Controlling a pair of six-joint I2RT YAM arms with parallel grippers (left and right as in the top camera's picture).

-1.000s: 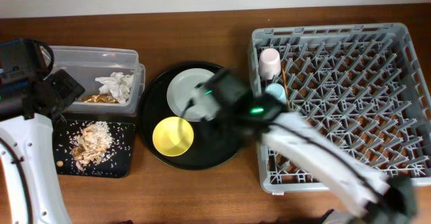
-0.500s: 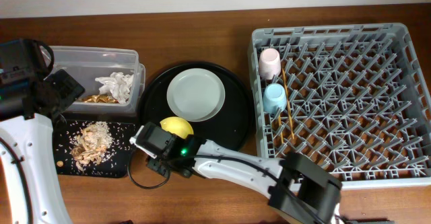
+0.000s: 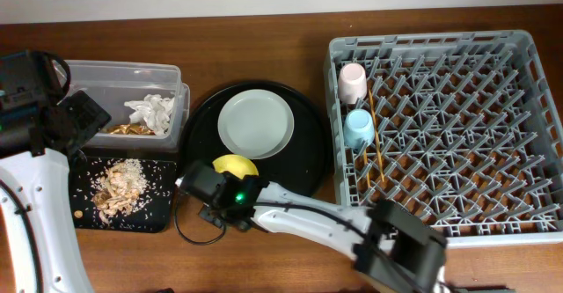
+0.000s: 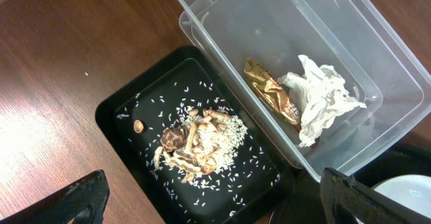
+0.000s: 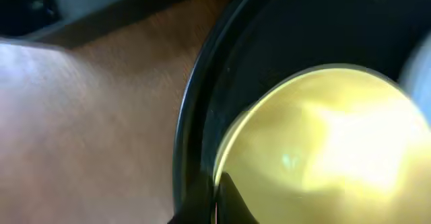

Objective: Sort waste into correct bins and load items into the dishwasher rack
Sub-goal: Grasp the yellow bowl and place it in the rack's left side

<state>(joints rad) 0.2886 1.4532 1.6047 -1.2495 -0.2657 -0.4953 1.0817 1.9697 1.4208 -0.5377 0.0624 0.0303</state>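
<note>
Left side: left gripper (image 4: 215, 202) hangs with jaws spread wide, holding nothing.
- Below and ahead of it: clear tub (image 3: 97, 82) with tissue (image 3: 151, 113) and foil wrapper (image 3: 127, 129) inside.
- Directly under it: shallow black tray (image 3: 167, 207) carrying the food scraps (image 3: 119, 187).
- Waste sorting looks finished.

Centre: right gripper (image 3: 222, 187) sits at the near-left edge of the round black tray (image 3: 308, 165).
- Yellow bowl (image 3: 236, 164) is right at its fingers, partly covered by the wrist. The wrist view shows two dark fingers (image 5: 225, 196) at the bowl rim.
- That view is close and blurred, but the jaws are closed on the bowl's rim.
- Plate (image 3: 256, 124) lies just beyond the bowl, on the same tray.

Right side: rack (image 3: 528, 108), well to the right of the right gripper.
- Its left columns hold the pink cup (image 3: 352, 82), blue cup (image 3: 358, 128) and chopsticks (image 3: 374, 135).
- Left to load: bowl and plate.

Change:
- A second ago the right arm stretched across the tray from the rack side and the bowl was fully exposed.
- Half a second ago the arm already reached from the near side; the gripper has since crept closer to the bowl.
- Left arm unmoved.
</note>
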